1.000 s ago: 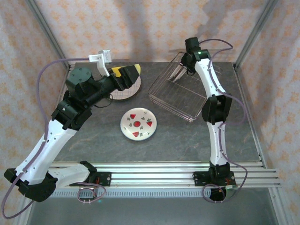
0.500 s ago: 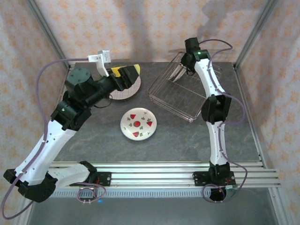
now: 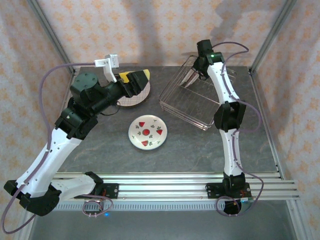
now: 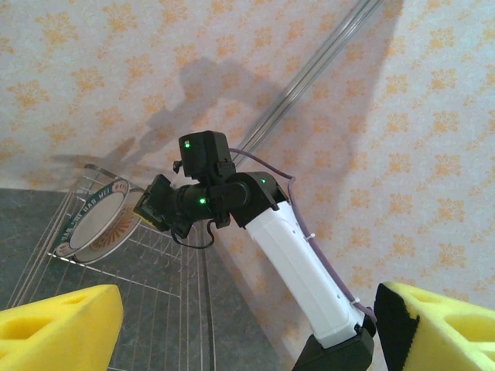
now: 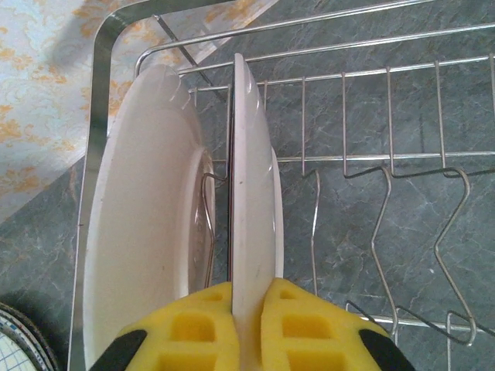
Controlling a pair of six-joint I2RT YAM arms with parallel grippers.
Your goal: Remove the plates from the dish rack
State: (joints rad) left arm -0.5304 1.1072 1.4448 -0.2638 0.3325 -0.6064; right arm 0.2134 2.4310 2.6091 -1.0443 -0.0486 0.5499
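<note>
- Your right fingers (image 5: 282, 317) are pressed shut on the near rim of a pale plate (image 5: 251, 178), one yellow pad on each face. The plate stands on edge, so you cannot tell its pattern from the wrist view.
- That gripped plate is still seated upright between the divider prongs of the dish rack (image 5: 387, 155); it has not been lifted out.
- Just beside it on its left, a second plate (image 5: 143, 216) leans in the next slot, against the rack's end wall. From the left wrist view a dark-rimmed plate face (image 4: 97, 224) shows at that same end of the rack.
- Your left fingers (image 3: 142, 75) are spread wide with nothing between them. They hang above the plaid plate (image 3: 131, 101), which lies flat at the rear left of the bench (image 3: 190, 150), well apart from the rack.
- The white plate with red shapes (image 3: 148, 132) lies flat near the middle of the bench, clear of both arms.
- Count it as roughly halfway: two plates are out on the bench, and two are in the rack as far as the views show.
- What is left for you: draw the gripped plate up out of its slot, set it down on the bench, then fetch the last one.
</note>
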